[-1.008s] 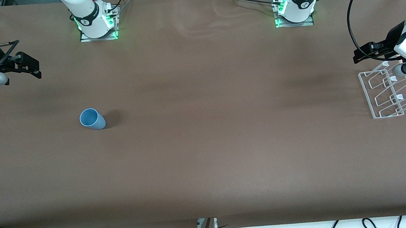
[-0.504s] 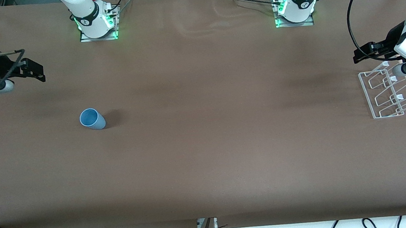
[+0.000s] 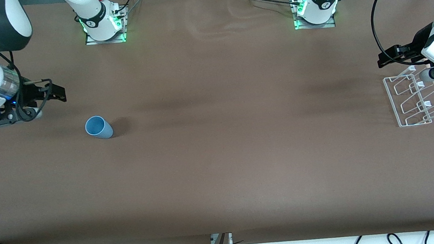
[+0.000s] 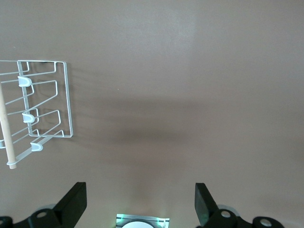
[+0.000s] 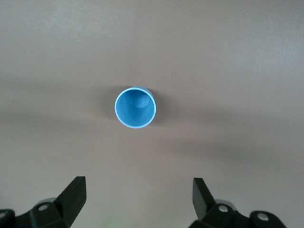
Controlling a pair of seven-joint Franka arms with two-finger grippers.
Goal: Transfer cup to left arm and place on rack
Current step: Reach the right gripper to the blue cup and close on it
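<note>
The right gripper (image 3: 57,94) hangs in the air near the cup (image 3: 98,127), toward the right arm's end of the table, fingers spread apart and empty. The cup stands upright on the table (image 3: 220,157), mouth up. Well apart from the cup, the left gripper (image 3: 385,59) waits with fingers apart high in the air, off to the side of the rack (image 3: 418,99)

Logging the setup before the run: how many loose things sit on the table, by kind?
Cups: 1, the light-blue cup, upright toward the right arm's end.
Racks: 1, the white wire rack, toward the left arm's end.
Total: 2.
</note>
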